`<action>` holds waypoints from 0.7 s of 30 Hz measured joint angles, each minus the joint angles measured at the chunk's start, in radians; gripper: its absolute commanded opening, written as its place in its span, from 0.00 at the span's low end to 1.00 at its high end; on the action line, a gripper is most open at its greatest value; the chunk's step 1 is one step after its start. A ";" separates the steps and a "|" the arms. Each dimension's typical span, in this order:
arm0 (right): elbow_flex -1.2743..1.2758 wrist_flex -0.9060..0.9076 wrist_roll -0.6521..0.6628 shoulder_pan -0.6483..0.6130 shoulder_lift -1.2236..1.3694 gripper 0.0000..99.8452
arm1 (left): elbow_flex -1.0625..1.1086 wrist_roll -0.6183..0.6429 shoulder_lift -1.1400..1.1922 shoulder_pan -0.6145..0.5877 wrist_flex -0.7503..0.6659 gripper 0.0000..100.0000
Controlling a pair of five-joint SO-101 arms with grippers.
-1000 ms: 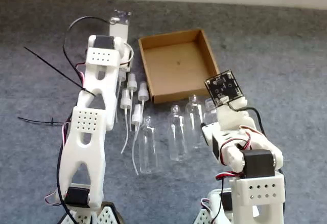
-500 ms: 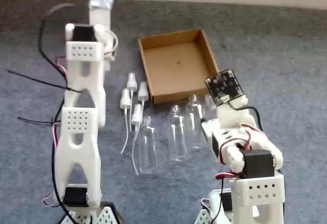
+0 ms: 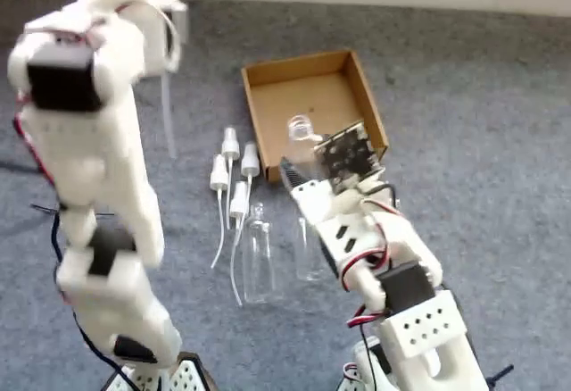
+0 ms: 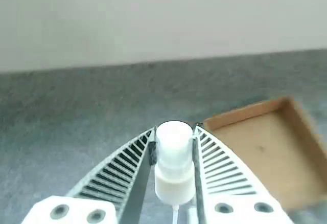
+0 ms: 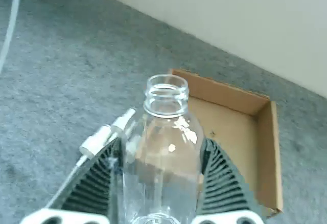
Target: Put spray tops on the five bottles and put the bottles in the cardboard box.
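My left gripper (image 3: 166, 23) is raised high over the table's far left, shut on a white spray top (image 4: 173, 158) whose thin tube (image 3: 167, 114) hangs down. My right gripper (image 5: 161, 155) is shut on a clear bottle (image 5: 162, 132), held upright with its open neck (image 3: 301, 128) in front of the cardboard box (image 3: 308, 96). Several more spray tops (image 3: 230, 172) lie on the carpet left of the box. Two clear bottles (image 3: 257, 253) (image 3: 308, 250) lie near them, partly behind the right arm. The box (image 5: 232, 119) holds nothing.
Grey carpet covers the table up to a pale wall at the back. Black cables (image 3: 53, 212) trail to the left of the left arm. Open carpet lies to the right of the box.
The left arm has swung up and back with the spray top in its gripper. The right arm has lifted one bottle from the row and carried it left toward the box front.
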 measured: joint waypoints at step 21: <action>0.419 -0.193 -0.006 -0.089 -0.402 0.00 | 0.919 0.063 -0.951 0.399 -0.336 0.11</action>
